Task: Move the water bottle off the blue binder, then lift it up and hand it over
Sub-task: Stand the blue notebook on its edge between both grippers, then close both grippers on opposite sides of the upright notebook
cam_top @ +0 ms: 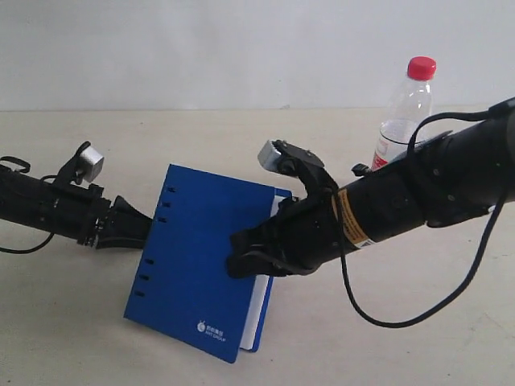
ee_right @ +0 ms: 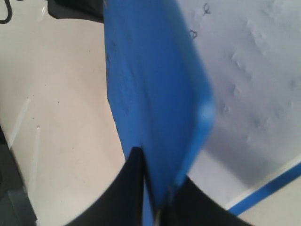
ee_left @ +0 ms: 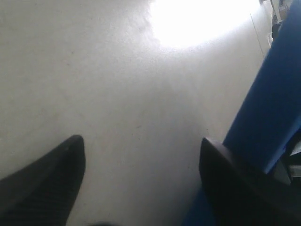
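Right gripper (cam_top: pixel 241 261): fingers (ee_right: pixel 127 197) pressed together on the blue binder (cam_top: pixel 201 257), pinching its right-hand edge at centre frame of the exterior view; the right wrist view confirms the cover clamped between both pads. Left gripper (cam_top: pixel 138 228): fingers (ee_left: pixel 51 188) spread wide and holding nothing; it sits at the binder's holed edge, centre left of the exterior view; in the left wrist view the blue cover lies against the outer side of one finger rather than between the two.

Binder: tilted up off the flat, cover facing the camera, white pages showing along the gripped side; whether its lower edge rests on the table (cam_top: pixel 386 346) cannot be determined.

Water bottle (cam_top: pixel 405 112): upright at upper right of the exterior view, behind the right arm, well apart from the binder; no gripper touches it.

Step in hand, as judged: the bottle is off the binder and the binder is raised; the hand-over is not yet made.

Next move calls for: the left jaws to straddle the holed edge, not merely flank it; closure there before the right pinch releases; a steady binder throughout, since a one-edge grip permits swing.
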Robot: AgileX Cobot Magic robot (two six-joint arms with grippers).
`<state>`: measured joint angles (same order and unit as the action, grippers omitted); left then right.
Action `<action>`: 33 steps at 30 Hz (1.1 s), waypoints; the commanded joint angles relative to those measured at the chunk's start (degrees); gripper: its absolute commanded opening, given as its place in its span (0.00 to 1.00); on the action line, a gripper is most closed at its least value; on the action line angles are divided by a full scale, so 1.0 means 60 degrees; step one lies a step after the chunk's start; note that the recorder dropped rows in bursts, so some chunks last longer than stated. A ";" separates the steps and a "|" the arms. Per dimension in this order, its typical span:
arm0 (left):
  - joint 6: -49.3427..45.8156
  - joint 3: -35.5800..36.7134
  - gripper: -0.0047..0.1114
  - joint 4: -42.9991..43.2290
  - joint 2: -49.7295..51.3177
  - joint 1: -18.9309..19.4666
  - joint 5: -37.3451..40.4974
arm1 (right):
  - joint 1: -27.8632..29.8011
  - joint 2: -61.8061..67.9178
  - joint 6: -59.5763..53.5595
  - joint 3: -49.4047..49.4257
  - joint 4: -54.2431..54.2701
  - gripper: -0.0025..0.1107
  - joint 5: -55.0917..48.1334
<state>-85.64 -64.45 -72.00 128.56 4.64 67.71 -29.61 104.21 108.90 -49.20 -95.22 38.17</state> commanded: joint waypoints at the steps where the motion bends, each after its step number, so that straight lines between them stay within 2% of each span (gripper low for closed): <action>1: 0.0235 0.0362 0.60 0.0466 -0.0014 -0.0178 0.0375 | 0.0298 0.0062 0.0404 0.0708 -0.0788 0.02 -0.0319; 14: 0.0374 0.0368 0.59 0.0541 -0.0014 -0.1185 0.0375 | 0.0569 0.0062 -0.0408 0.0910 -0.0091 0.02 -0.0260; 28: 0.0374 0.0368 0.59 -0.0215 -0.0014 -0.2214 0.0375 | 0.0569 0.0062 -0.0686 0.0731 0.0845 0.02 -0.0478; 30: 0.0374 0.0368 0.55 -0.0332 -0.0014 -0.2333 0.0375 | 0.0569 0.0062 -0.0686 0.0731 0.0827 0.02 -0.0338; 31: 0.0374 0.0368 0.50 -0.0340 -0.0014 -0.2330 0.0375 | 0.0569 0.0062 -0.0686 0.0731 0.0827 0.02 -0.0276; 33: 0.0374 0.0368 0.33 -0.0383 -0.0014 -0.2330 0.0375 | 0.0569 0.0062 -0.0686 0.0731 0.0827 0.02 -0.0198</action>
<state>-84.16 -62.70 -73.14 128.20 -8.35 69.68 -26.33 104.45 105.90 -44.51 -90.13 39.18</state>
